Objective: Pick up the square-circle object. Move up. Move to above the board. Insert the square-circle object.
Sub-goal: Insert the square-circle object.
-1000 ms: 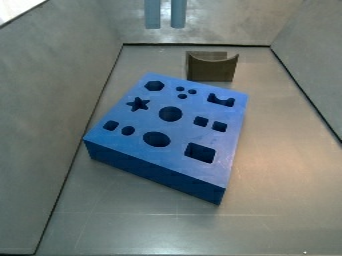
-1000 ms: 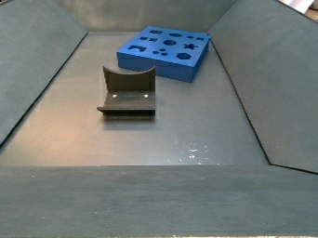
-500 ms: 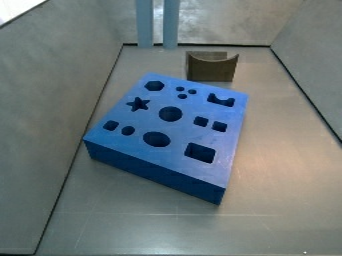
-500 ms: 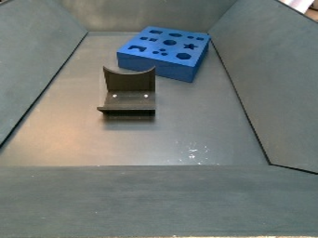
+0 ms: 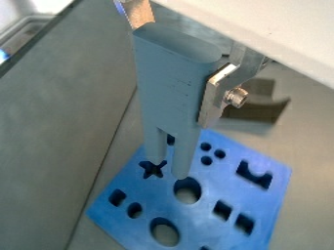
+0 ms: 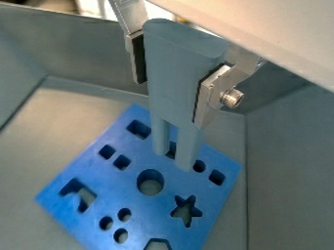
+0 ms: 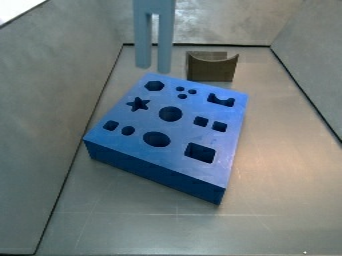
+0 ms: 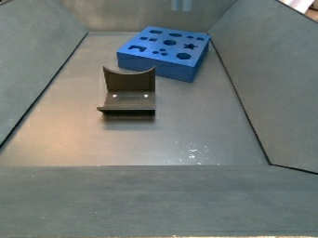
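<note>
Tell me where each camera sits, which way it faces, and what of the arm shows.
Wrist views: both ride above the pincer, looking down the square-circle object it grips, onto the board; silver fingers show.
Side view: raised, at the board's end, facing the fixture; only the hanging peg shows.
Side view: opposite end, fixture near, board far; peg tip at the top edge.
Shared: the board in all four.
</note>
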